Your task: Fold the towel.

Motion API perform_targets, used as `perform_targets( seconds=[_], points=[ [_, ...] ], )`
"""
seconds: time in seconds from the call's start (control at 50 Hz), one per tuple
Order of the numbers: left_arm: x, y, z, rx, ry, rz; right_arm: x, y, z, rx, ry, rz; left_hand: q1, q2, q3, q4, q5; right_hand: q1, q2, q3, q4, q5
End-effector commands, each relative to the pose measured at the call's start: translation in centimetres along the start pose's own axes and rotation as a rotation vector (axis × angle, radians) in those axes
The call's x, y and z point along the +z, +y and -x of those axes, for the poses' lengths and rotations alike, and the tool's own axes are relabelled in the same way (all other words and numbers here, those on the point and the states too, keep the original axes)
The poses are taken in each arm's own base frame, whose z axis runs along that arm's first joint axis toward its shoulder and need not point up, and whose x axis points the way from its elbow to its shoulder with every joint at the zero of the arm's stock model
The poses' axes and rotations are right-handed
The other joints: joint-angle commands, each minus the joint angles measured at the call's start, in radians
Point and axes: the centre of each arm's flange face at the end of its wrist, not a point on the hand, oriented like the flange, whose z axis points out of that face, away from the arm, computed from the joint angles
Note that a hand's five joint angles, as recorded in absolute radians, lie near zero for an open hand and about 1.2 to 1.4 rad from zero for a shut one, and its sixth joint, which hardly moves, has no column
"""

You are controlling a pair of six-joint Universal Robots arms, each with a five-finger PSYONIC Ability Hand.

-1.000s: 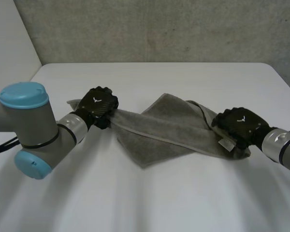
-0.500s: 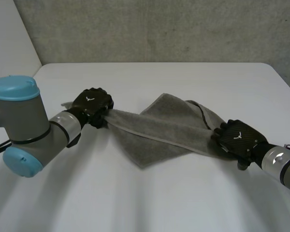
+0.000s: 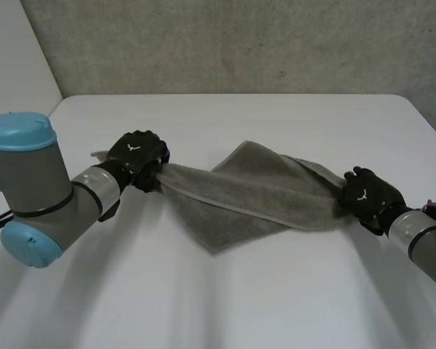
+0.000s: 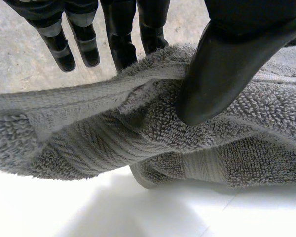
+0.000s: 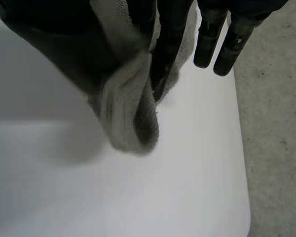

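— Where does the grey terry-cloth towel [image 3: 254, 193] lie?
— Centre of the frame, spanning between my two hands, its lower corner resting on the white table [image 3: 225, 291].
— And the hands?
— My left hand [image 3: 136, 156], centre left, pinches one end under its thumb. My right hand [image 3: 368, 195], centre right, clasps the other end.

In the head view, the back of the left hand [image 3: 136, 156] covers its own fingers and the towel [image 3: 254, 189] corner they pinch. The right hand [image 3: 367, 196] likewise hides the towel end under its fingers. In the left wrist view the towel runs off past the fingers [image 4: 121, 29] on both sides. In the right wrist view the cloth between thumb and fingers [image 5: 170, 39] is dark and blurred.
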Motion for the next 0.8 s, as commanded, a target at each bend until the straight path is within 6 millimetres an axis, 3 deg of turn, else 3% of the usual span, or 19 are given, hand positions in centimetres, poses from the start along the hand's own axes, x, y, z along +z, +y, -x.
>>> perform_targets(
  seconds=[0.02,0.06,0.08,0.12,0.14,0.16,0.18,0.22,0.28,0.36,0.42,0.5,0.52,0.58,0.64,0.68,0.7,0.74,0.8],
  points=[
    [-1.0,-0.9,-0.1,0.005,-0.002,-0.014,-0.2,-0.8,-0.9,0.034,0.017,-0.039,0.073,0.062,-0.057,-0.066,0.072,0.178,0.21,-0.052,-0.076,0.179],
    [-1.4,-1.3,-0.1,0.007,-0.003,-0.018,-1.2,-2.4,-3.0,0.155,0.073,-0.084,0.1,0.089,-0.057,-0.066,0.099,0.178,0.21,-0.052,-0.076,0.179],
    [-1.8,-1.9,-0.2,0.008,-0.002,-0.023,-1.2,-2.4,-3.0,0.155,0.073,-0.084,0.114,0.103,-0.057,-0.066,0.113,0.178,0.21,-0.052,-0.076,0.179],
    [-2.4,-2.5,-0.3,0.009,-0.002,-0.026,-3.0,-4.7,-6.8,0.362,0.165,-0.164,0.144,0.133,-0.057,-0.066,0.143,0.178,0.21,-0.052,-0.076,0.179],
    [-3.2,-3.4,-0.3,0.014,-0.001,-0.031,-3.0,-4.7,-6.9,0.363,0.166,-0.164,0.153,0.142,-0.057,-0.066,0.152,0.178,0.21,-0.052,-0.076,0.179],
    [-3.2,-3.4,-0.3,0.014,-0.001,-0.031,-3.9,-5.6,-8.9,0.479,0.205,-0.21,0.153,0.142,-0.057,-0.066,0.152,0.178,0.21,-0.052,-0.076,0.179],
    [-4.0,-4.4,-0.4,0.017,-0.002,-0.044,-3.9,-5.6,-8.9,0.48,0.206,-0.21,0.153,0.142,-0.057,-0.066,0.152,0.178,0.21,-0.052,-0.076,0.179],
    [-5.0,-5.5,-0.4,0.023,0.0,-0.059,-5.9,-7.7,-12.3,0.661,0.238,-0.309,0.153,0.142,-0.057,-0.066,0.152,0.178,0.21,-0.052,-0.076,0.179],
    [-6.3,-6.9,-0.2,0.034,-0.005,-0.089,-7.2,-8.7,-13.9,0.77,0.206,-0.322,0.153,0.142,-0.057,-0.066,0.152,0.178,0.21,-0.052,-0.076,0.179],
    [-6.7,-7.3,1.3,0.029,-0.043,-0.099,-7.0,-8.2,-14.1,0.794,0.177,-0.261,0.15,0.139,-0.057,-0.066,0.149,0.178,0.21,-0.052,-0.076,0.179],
    [-6.6,-6.4,3.3,0.018,-0.09,-0.072,-5.2,-6.6,-13.2,0.765,0.141,-0.165,0.132,0.121,-0.057,-0.066,0.131,0.178,0.21,-0.052,-0.076,0.179],
    [-4.9,-3.6,4.3,-0.019,-0.091,0.008,-2.3,-3.2,-11.8,0.668,0.192,0.047,0.123,0.112,-0.057,-0.066,0.122,0.178,0.21,-0.052,-0.076,0.179],
    [-4.1,-2.2,4.5,-0.037,-0.084,0.05,-2.3,-3.2,-11.8,0.667,0.193,0.048,0.123,0.112,-0.057,-0.066,0.122,0.178,0.21,-0.052,-0.076,0.179],
    [-3.5,-0.9,4.5,-0.051,-0.076,0.085,-0.9,-1.9,-9.9,0.617,0.186,0.16,0.115,0.104,-0.057,-0.066,0.113,0.178,0.21,-0.052,-0.076,0.179],
    [-2.5,1.1,4.4,-0.071,-0.062,0.137,-0.1,-2.5,-7.8,0.61,0.143,0.153,0.073,0.062,-0.057,-0.066,0.072,0.178,0.21,-0.052,-0.076,0.179],
    [-1.9,3.0,4.1,-0.066,-0.047,0.186,0.1,-2.6,-7.0,0.615,0.131,0.15,-0.107,-0.118,-0.057,-0.066,-0.108,0.178,0.21,-0.052,-0.076,0.179],
    [-1.9,3.0,4.1,-0.066,-0.047,0.186,0.1,-2.7,-6.6,0.627,0.121,0.144,-0.109,-0.12,-0.057,-0.066,-0.11,0.178,0.21,-0.052,-0.076,0.179],
    [-1.5,3.9,3.8,-0.014,-0.032,0.201,0.0,-2.9,-6.4,0.634,0.118,0.137,-0.413,-0.424,-0.057,-0.066,-0.414,0.178,0.21,-0.052,-0.076,0.179],
    [-1.4,4.1,3.9,0.016,-0.034,0.197,-0.2,-3.1,-6.3,0.643,0.111,0.131,-0.464,-0.475,-0.057,-0.066,-0.465,0.178,0.21,-0.052,-0.076,0.179]
  ],
)
